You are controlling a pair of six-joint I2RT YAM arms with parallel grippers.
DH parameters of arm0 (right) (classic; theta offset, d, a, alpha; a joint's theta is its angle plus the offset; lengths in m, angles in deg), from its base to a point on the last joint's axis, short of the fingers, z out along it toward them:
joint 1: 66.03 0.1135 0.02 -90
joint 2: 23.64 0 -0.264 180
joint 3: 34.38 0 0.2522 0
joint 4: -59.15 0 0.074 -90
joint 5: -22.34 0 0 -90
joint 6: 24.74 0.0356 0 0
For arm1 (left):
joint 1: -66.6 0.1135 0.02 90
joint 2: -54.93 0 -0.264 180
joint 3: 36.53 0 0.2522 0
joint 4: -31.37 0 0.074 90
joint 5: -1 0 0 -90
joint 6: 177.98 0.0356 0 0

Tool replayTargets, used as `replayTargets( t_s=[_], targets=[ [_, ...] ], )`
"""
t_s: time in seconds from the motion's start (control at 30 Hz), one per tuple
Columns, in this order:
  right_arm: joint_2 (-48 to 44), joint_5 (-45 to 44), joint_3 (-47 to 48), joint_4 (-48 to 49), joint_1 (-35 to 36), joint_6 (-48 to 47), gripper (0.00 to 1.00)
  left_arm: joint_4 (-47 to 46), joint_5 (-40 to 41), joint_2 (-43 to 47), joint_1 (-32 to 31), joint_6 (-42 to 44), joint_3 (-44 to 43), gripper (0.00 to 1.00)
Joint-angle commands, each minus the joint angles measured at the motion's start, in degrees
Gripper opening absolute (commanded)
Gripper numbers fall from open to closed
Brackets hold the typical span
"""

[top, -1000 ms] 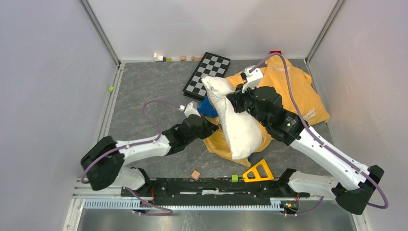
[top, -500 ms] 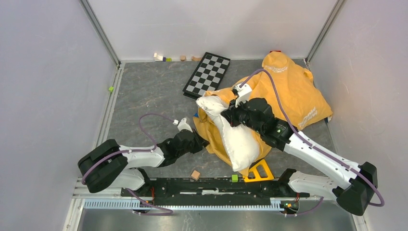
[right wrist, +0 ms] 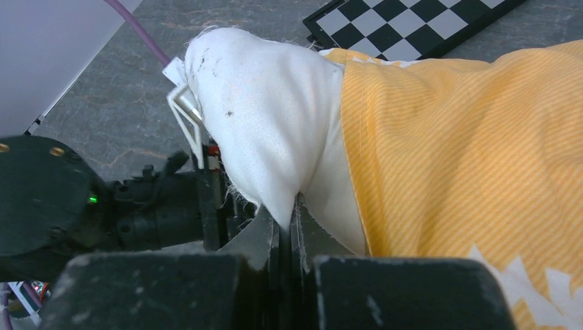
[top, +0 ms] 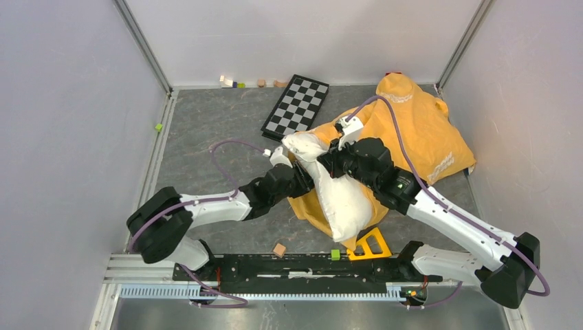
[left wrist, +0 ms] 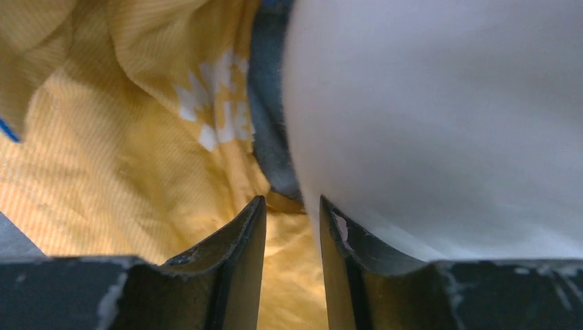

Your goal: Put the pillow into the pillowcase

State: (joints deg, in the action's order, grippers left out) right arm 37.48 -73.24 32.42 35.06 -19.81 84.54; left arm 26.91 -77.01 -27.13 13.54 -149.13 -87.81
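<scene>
The off-white pillow point(top: 338, 196) lies slanted across the near part of the orange-yellow pillowcase point(top: 419, 130), which is bunched up at the back right. My right gripper point(top: 328, 162) is shut on a pinch of the pillow's fabric near its far corner point(right wrist: 261, 110). In the right wrist view the jaws point(right wrist: 285, 221) are closed on the white cloth, with pillowcase fabric point(right wrist: 454, 158) draped to the right. My left gripper point(top: 297, 177) sits at the pillow's left side. Its jaws point(left wrist: 292, 206) are open over yellow pillowcase fabric point(left wrist: 103, 179), and the pillow point(left wrist: 440, 117) presses against the right finger.
A chessboard point(top: 295, 104) lies behind the pillow. Small blocks point(top: 230, 82) sit by the back wall and a green cube point(top: 158, 126) at the left edge. A wooden cube point(top: 279, 249) and a yellow triangular piece point(top: 369, 244) lie near the front rail. A blue-grey strip point(left wrist: 269, 117) shows beside the pillow.
My right gripper pulled the pillow's corner toward the near left and has since held about still. My left gripper drew back, then came forward again to the pillow's left side. The pillowcase bunched up at the back.
</scene>
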Motion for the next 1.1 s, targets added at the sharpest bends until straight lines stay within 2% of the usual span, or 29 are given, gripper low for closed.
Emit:
replayTargets(
  t_s=[0.0,0.27,0.53,0.7,0.73,0.83,0.9,1.07],
  targets=[
    [-1.3,-1.5,5.0,4.1,-0.2,2.0,0.00,1.7,1.8,-5.8,0.0,2.1,-2.5,0.44],
    [-0.2,-0.9,7.5,4.0,-0.2,2.7,0.00,-6.0,0.1,-12.5,-0.1,1.7,-3.9,0.60],
    [0.4,-0.3,7.0,4.4,-0.2,3.3,0.00,-3.6,1.8,-17.4,-1.4,1.0,-9.7,0.60],
    [0.3,-1.3,7.7,3.6,-0.2,2.9,0.00,1.2,4.6,-21.0,-2.5,-1.7,-12.6,0.49],
    [0.4,-1.9,8.2,3.1,-0.2,2.3,0.00,1.9,4.8,-21.5,-2.5,-2.4,-12.6,0.44],
    [0.8,-6.1,9.7,-0.5,-0.2,-0.4,0.00,2.6,5.3,-19.9,-2.4,-3.2,-10.7,0.15],
    [0.9,-9.3,10.0,-2.9,-0.3,-2.6,0.00,3.5,6.3,-16.2,-2.3,-3.5,-8.1,0.03],
    [2.3,-11.9,6.6,-7.2,-0.2,-8.7,0.00,11.5,9.4,-1.8,0.0,-4.3,-1.2,0.02]
  ],
)
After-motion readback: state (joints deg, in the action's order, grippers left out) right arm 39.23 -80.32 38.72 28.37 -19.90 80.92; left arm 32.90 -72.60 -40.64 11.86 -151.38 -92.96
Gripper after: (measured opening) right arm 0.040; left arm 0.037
